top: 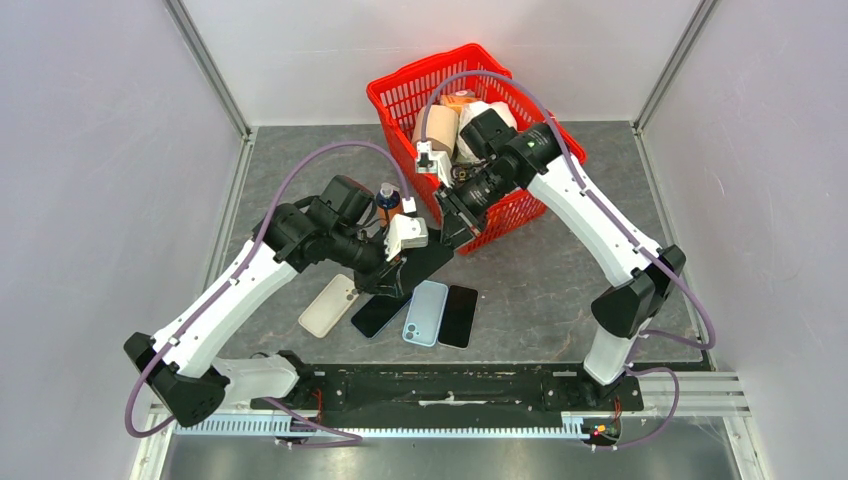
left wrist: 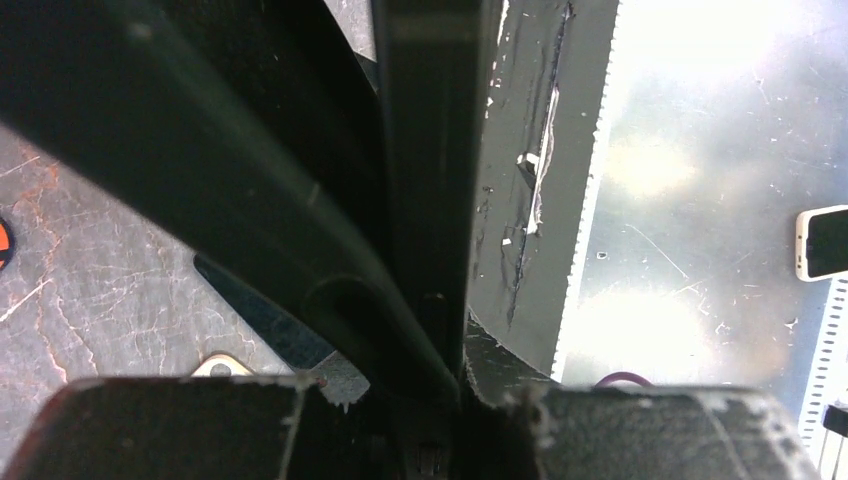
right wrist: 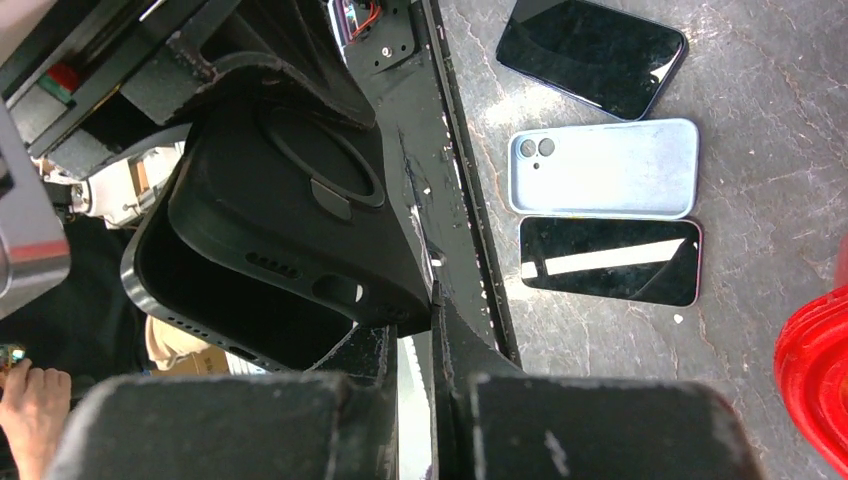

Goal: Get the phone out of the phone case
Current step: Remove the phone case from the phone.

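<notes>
My left claw (top: 394,278) is clenched on the low end of the black phone (right wrist: 222,345), held tilted above the surface (top: 560,290) just in front of the red basket (top: 398,95). My right claw (top: 449,238) is pinched tight on the lip of the phone case (right wrist: 270,200), which gapes away from the phone's bottom edge. Two other phones and two cases lie flat just beneath.

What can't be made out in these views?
- Top view: exactly where the left gripper and right gripper grip; their own bodies cover it.
- Left wrist view: the held phone is a dark blur, too close.
- Right wrist view: the case's far end, behind the left gripper.
- Top view: the basket's contents, partly under the right arm.
</notes>
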Robot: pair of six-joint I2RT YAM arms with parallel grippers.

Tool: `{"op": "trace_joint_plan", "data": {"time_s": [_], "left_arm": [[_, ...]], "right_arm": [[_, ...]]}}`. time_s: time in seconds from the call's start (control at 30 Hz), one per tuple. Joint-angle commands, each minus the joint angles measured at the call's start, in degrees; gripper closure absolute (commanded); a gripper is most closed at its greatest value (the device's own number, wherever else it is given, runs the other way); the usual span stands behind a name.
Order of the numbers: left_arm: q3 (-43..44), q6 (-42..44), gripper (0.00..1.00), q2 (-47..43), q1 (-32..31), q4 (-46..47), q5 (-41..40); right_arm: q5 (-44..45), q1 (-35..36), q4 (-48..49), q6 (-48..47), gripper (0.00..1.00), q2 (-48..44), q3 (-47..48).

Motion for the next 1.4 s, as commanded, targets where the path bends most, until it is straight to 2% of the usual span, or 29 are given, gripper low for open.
{"op": "trace_joint_plan", "data": {"time_s": [0.0,0.27,0.47,0.73,0.9,1.1,1.37], "left_arm": [[3.21,5.90,0.98,0.07,-4.90,8.24,13.28],[5.11,5.97,0.98,0.46,-4.91,8.32,13.10],[4.46,6.30,0.98,-0.03,-4.82,8.41,12.04],[2.50,4.88,0.98,-2.21,-1.26,9.99,11.17],[1.15,4.28,0.98,-3.73,1.28,10.55,12.12],[-0.45,2.99,0.98,-4.86,4.28,11.95,15.29],[-2.03,3.09,0.98,-5.11,6.12,13.06,16.75]], "right_arm": [[-4.26,0.70,25.14,6.05,1.00,2.28,1.38],[-4.39,0.76,27.45,9.02,1.00,3.10,-1.87],[-2.16,0.71,26.51,7.49,1.00,2.04,-2.62],[1.57,-2.31,21.37,-0.90,0.69,-4.66,-4.31],[3.60,-2.95,14.90,-10.66,0.53,-10.23,-6.50],[6.01,-2.92,8.71,-18.99,0.42,-15.52,-8.56],[4.52,-2.91,3.99,-24.31,0.39,-20.08,-6.80]]}}
